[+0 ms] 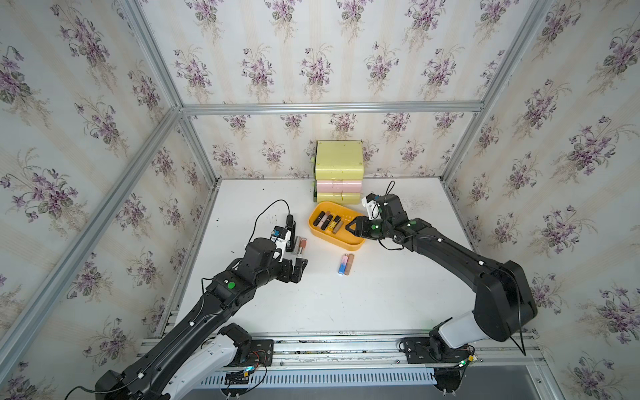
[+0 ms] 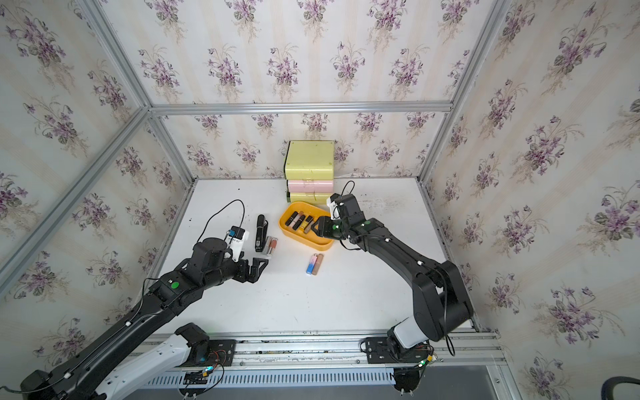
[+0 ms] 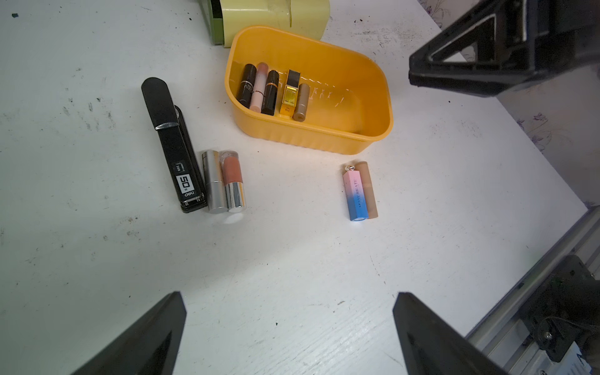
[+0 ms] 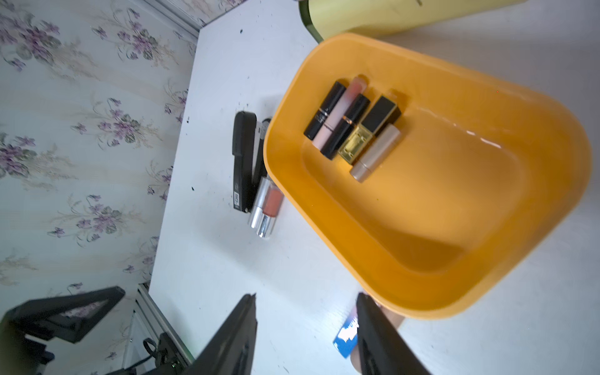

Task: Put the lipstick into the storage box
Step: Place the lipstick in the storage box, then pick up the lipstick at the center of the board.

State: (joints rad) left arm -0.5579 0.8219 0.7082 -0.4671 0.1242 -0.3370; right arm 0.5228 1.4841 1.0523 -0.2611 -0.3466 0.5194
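The orange storage box (image 1: 348, 244) sits mid-table with several lipsticks (image 1: 328, 221) lying side by side at its left end. Two pairs of lipsticks lie loose on the table: a silver one with a rust-coloured one (image 3: 224, 180), and a pink-and-blue one with a tan one (image 3: 358, 191). My left gripper (image 3: 289, 295) hangs open above bare table, nearer than the silver pair. My right gripper (image 4: 306, 294) hovers over the box's near right rim (image 4: 431, 308), jaws apart with nothing between them. In both top views it covers part of the box.
A black stapler (image 3: 172, 146) lies right against the silver lipstick. The pale yellow-and-pink drawer unit (image 1: 338, 166) stands against the back wall just behind the box. Aluminium frame rails (image 1: 346, 341) edge the white table (image 1: 381, 301).
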